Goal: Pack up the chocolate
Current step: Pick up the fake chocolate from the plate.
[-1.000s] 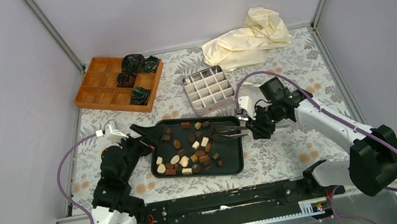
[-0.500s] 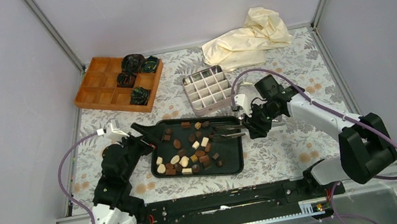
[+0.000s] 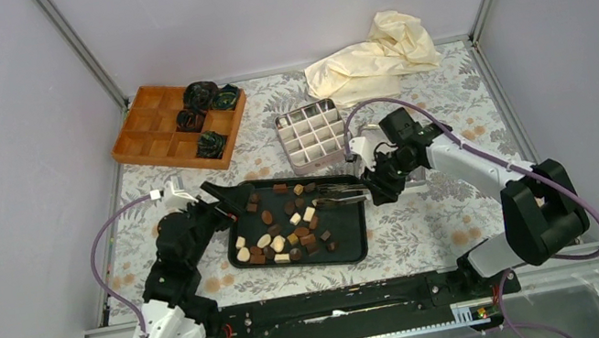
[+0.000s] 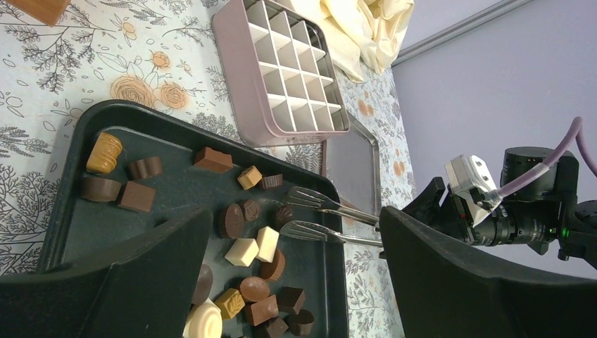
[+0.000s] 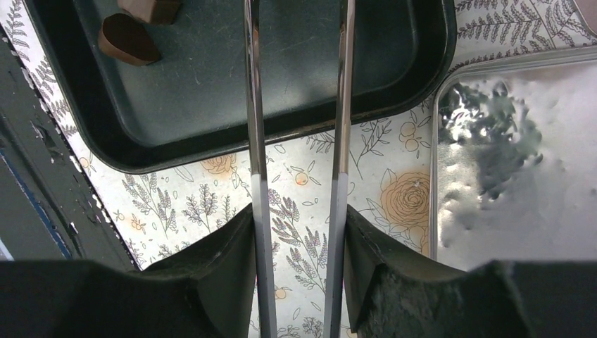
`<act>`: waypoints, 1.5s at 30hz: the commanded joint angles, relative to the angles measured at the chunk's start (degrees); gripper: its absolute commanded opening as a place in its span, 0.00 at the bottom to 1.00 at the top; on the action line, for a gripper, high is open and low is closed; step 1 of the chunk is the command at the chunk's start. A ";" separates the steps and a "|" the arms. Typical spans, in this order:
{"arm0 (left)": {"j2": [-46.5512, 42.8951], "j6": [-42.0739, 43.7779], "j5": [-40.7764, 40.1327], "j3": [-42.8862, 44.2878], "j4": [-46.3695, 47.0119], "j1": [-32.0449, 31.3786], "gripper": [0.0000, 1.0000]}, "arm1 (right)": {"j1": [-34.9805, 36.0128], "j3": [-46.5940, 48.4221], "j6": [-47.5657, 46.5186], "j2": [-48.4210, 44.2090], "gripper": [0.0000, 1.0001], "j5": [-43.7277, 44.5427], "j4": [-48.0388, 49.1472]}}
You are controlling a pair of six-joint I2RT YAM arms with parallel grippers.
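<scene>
Right gripper (image 3: 380, 184), clamped on the two arms of the metal tongs (image 5: 296, 105), which stand parted. The arms cross the right rim of the black tray (image 3: 356, 248) and reach over bare tray floor. Left gripper (image 3: 228, 207), jaws spread wide and empty, at the tray's far left corner. The chocolate (image 3: 283, 228), in dark, light brown and cream pieces, lies loose in the tray, crowded toward its left and middle, with open floor along the right side. The right wrist view cuts off the tong tips. The left wrist view shows them apart, holding nothing, just beside a round dark piece. A flat metal lid (image 5: 507, 162) lies just outside the right rim, and the partitioned box (image 3: 313, 136) sits beyond the far rim.
</scene>
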 commanded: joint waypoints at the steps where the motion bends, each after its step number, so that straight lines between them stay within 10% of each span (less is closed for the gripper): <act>1: 0.63 0.34 1.29 -0.42 4.82 0.26 0.96 | 0.44 2.64 0.79 0.42 0.49 -2.64 1.48; 45: -0.32 -1.91 2.65 -0.84 5.38 0.28 0.96 | -8.10 0.42 4.33 -7.83 0.08 -14.69 -0.06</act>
